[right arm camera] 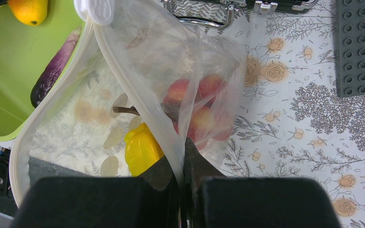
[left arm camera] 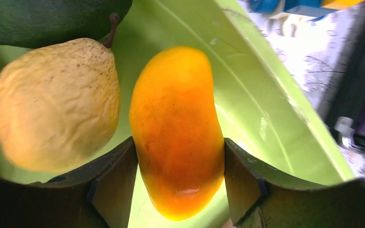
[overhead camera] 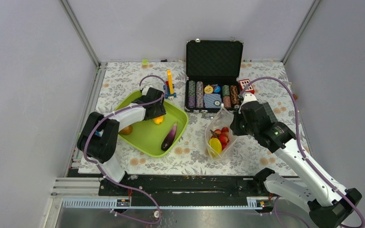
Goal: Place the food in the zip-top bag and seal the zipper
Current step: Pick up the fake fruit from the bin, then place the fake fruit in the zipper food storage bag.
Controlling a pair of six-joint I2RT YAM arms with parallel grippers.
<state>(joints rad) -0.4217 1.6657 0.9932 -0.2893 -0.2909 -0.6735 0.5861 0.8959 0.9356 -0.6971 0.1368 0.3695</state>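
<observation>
Showing solely from the wrist: left jaws flanking orange mango (left arm camera: 176,133)

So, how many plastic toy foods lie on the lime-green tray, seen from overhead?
3: orange-yellow mango at the left gripper, purple aubergine near the right rim, orange fruit beside the left arm. Others may hide underneath.

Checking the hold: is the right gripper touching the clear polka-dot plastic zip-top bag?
Touching. The right wrist view shows the right gripper shut on the rim of the clear polka-dot zip-top bag, plastic pinched between its fingers.
</observation>
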